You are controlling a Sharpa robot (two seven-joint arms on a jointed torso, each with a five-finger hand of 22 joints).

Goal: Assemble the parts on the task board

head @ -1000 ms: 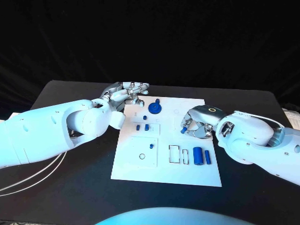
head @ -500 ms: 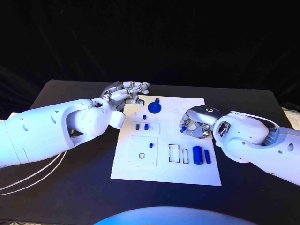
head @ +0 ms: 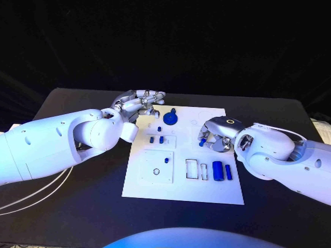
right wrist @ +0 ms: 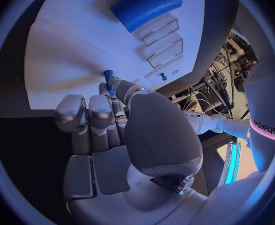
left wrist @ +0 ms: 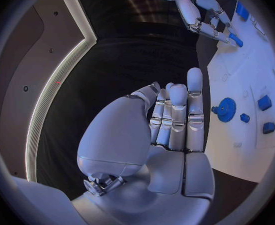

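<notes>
I am looking down on the black table point(head: 76, 217) with the white task board point(head: 182, 190) lying lengthwise in its middle. Toward the board's near end, by its right edge, a fat blue cylinder point(head: 217, 171) and a thinner blue rod point(head: 229, 173) are lying side by side, just beside two narrow rectangular slots point(head: 192, 169). Toward the left edge at the same depth a raised square plate with an oval hole point(head: 157, 166) is sitting.

Farther along, my right hand point(head: 212, 135) is hovering over the board's right edge. It is pinching a small blue peg point(head: 202, 140) between thumb and a fingertip, the other fingers curling alongside; the right wrist view is showing the same blue peg point(right wrist: 108, 76) sticking out past the fingertips above the white surface.

Across from it, near the left edge, two small blue blocks point(head: 157, 139) are standing in a raised frame, and a tiny blue stud point(head: 160, 129) is sitting just beyond them. Beyond that a blue gear point(head: 171, 120) is resting on the board.

At the far left corner my left hand point(head: 141, 103) is hanging just off the board over the table. In the left wrist view its fingers point(left wrist: 178, 117) are lying straight and close together with nothing in them, so it is holding nothing.
</notes>
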